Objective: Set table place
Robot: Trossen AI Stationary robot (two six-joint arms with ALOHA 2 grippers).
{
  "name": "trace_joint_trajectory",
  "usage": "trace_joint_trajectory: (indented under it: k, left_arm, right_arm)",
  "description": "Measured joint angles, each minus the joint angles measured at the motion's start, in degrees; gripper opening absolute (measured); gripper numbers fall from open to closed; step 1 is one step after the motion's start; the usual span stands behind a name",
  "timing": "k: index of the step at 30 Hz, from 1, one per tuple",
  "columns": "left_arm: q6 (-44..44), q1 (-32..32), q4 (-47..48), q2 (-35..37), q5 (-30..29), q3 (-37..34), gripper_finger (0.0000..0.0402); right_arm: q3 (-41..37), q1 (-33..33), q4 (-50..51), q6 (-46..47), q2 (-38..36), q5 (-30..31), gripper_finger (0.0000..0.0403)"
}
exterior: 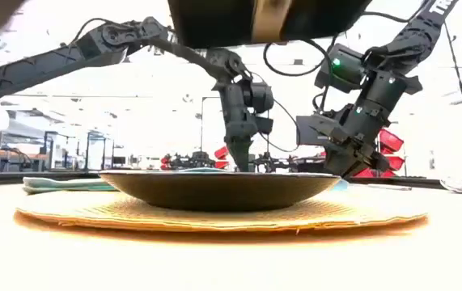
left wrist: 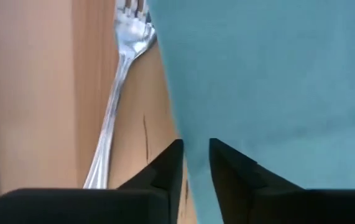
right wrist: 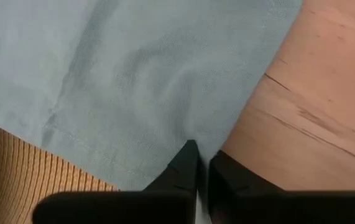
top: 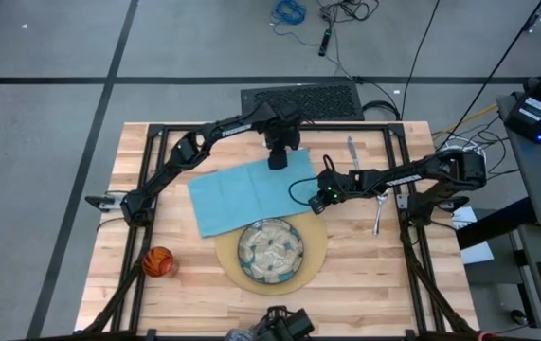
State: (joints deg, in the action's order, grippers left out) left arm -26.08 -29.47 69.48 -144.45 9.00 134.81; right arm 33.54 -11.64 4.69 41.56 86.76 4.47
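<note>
Even overhead light; low view glares behind, blurred up close; wrist fingers [left wrist: 165, 171] soft

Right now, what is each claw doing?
Left gripper: closing on the blue napkin's far edge.
Right gripper: shut on the napkin's corner.

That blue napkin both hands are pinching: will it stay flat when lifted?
Probably not. The napkin is thin cloth lying limp, so it should sag between the left hand and right hand. It looks light, and may drag across the mat.

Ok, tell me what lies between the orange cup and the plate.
High view: bare wood of the table, then the mat rim, between cup and plate.
</note>
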Motion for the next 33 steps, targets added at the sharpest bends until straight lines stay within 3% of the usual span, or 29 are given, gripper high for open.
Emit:
trace_joint_trajectory:
  k: [5, 10, 18, 22, 27, 33]
  left_arm:
    - [-0.3, -0.6, 0.0, 2.1, 5.8, -0.1, 0.0005]
    - [0.0, 0.0, 0.5, 1.8, 5.8, -0.3, 0.0000]
    - [1.6, 0.0, -12.1, 1.8, 0.1, 0.1, 0.0000]
    - [1.8, -0.3, -12.5, 1.8, 1.4, 0.1, 0.0000]
    - [3.2, -0.8, -12.2, 1.8, 4.5, 0.1, 0.0023]
    - [3.3, -0.4, -11.3, 1.2, 4.5, 0.0, 0.0082]
  right_arm:
    - [0.1, -0.4, -0.1, -0.6, 0.0, 0.1, 0.0001]
    - [1.6, -0.4, 0.0, -1.9, 0.0, 0.1, 0.0000]
    - [2.3, -0.4, 0.6, -2.7, 0.0, -0.9, 0.0000]
    - [2.3, -0.3, 0.8, -2.8, -0.1, -1.7, 0.0000]
    - [2.3, -0.3, 2.7, -3.1, -0.1, -2.9, 0.0000]
    - [2.3, -0.2, 2.7, -2.9, -0.1, -2.9, 0.0000]
